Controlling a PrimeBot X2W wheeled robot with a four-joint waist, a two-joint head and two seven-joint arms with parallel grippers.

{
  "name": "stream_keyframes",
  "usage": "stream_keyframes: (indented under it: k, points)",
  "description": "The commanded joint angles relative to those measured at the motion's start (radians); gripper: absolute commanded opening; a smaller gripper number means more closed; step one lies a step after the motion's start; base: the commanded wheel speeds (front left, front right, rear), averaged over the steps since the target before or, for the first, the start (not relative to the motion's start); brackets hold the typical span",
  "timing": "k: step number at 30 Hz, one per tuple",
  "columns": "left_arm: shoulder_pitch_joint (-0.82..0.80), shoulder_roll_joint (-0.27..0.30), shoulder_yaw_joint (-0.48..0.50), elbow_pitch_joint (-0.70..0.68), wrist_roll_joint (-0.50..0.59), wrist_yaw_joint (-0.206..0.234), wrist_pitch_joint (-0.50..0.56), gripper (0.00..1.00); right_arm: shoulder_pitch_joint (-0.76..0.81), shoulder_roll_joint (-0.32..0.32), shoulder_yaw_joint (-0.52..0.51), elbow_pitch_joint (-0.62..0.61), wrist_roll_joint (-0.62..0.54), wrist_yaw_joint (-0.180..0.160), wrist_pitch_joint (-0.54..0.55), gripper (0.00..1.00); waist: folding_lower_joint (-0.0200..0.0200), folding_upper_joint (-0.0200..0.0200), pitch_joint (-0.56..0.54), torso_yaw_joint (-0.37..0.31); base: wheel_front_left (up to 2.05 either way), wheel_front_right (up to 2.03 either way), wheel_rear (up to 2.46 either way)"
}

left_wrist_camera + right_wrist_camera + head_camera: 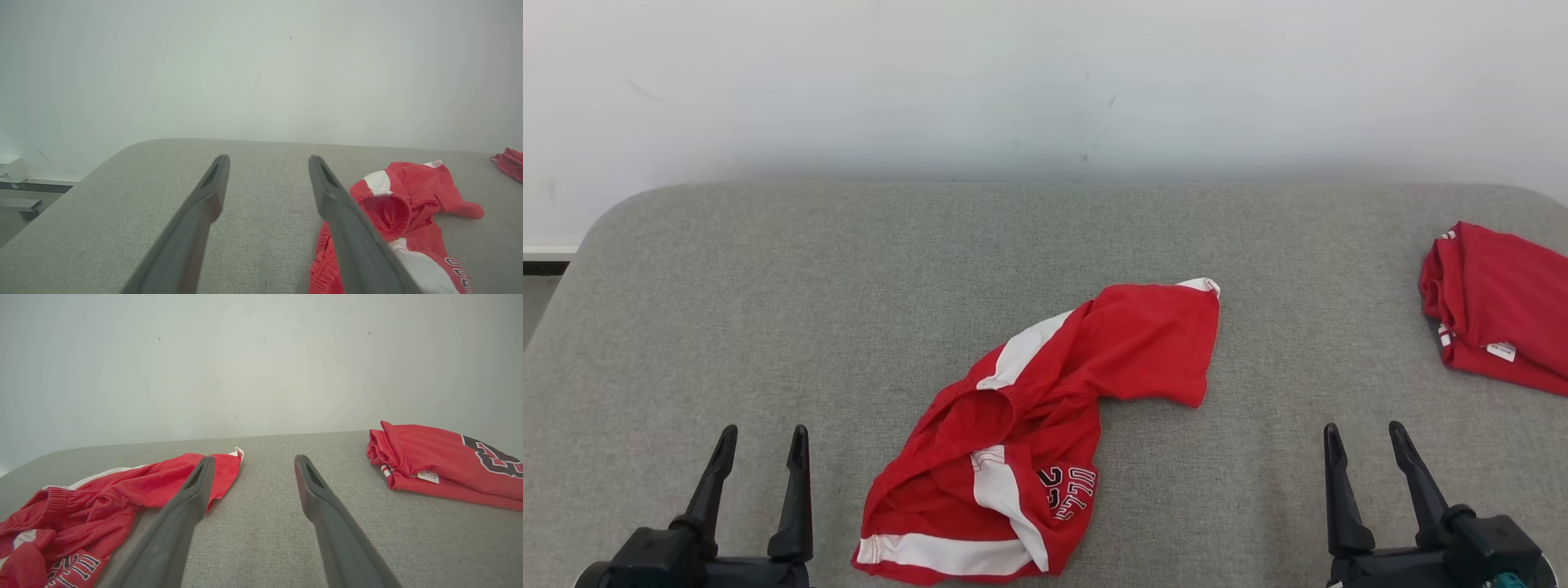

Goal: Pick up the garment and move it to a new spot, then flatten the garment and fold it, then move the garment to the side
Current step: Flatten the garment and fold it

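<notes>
A red garment [1045, 408] with white stripes and lettering lies crumpled on the grey padded table [768, 327], near the front middle. Its waistband opening faces left and one leg stretches to the upper right. My left gripper [760, 438] stands open at the lower left, a short way left of the garment, with nothing between its fingers. In the left wrist view the garment [408, 204] lies just right of the right finger [347, 228]. My right gripper [1364, 437] is open at the lower right, apart from the garment [122, 494], which lies to its left.
A second red garment [1499, 306], folded, rests at the table's right edge; it also shows in the right wrist view [441, 465]. A pale wall [1045, 82] rises behind the table. The table's left edge [556, 286] drops to the floor.
</notes>
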Motion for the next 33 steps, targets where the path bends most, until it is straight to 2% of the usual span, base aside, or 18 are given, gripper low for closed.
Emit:
stream_keyframes:
  k: [1, 7, 13, 22, 28, 33]
  points:
    - [0.011, 0.006, 0.004, 0.007, 0.011, -0.001, 0.0, 1.0, 0.014, 0.0, 0.001, -0.005, -0.009, -0.003, 0.0, 1.0, 0.0001, 0.0, 0.0, -0.001, 0.0, 0.0, 0.0]
    - [-0.012, 0.012, 0.0, 0.025, 0.018, -0.006, 0.0, 1.0, 0.004, -0.008, 0.029, -0.008, -0.019, -0.003, 0.0, 1.0, 0.0001, 0.0, 0.01, 0.002, 0.0, 0.0, 0.0]
    - [-0.036, 0.007, -0.006, 0.037, 0.015, -0.006, 0.0, 1.0, -0.062, -0.032, 0.185, 0.049, -0.024, -0.003, 0.0, 1.0, 0.0001, 0.0, 0.031, 0.022, 0.0, 0.0, 0.0]
    - [-0.06, -0.007, -0.018, 0.051, 0.008, -0.008, 0.0, 1.0, -0.243, -0.022, 0.469, 0.272, 0.023, -0.003, 0.028, 1.0, 0.0001, 0.0, 0.061, 0.085, 0.0, 0.0, 0.0]
    - [-0.076, -0.015, -0.031, 0.061, 0.001, -0.008, 0.0, 1.0, -0.352, -0.009, 0.574, 0.419, 0.075, -0.003, 0.045, 1.0, 0.0001, 0.0, 0.078, 0.137, 0.0, 0.0, 0.0]
    - [-0.079, -0.021, -0.045, 0.069, -0.006, -0.008, 0.0, 1.0, -0.409, -0.004, 0.618, 0.528, 0.122, -0.003, 0.061, 1.0, 0.0001, 0.0, 0.087, 0.166, 0.0, 0.0, 0.0]
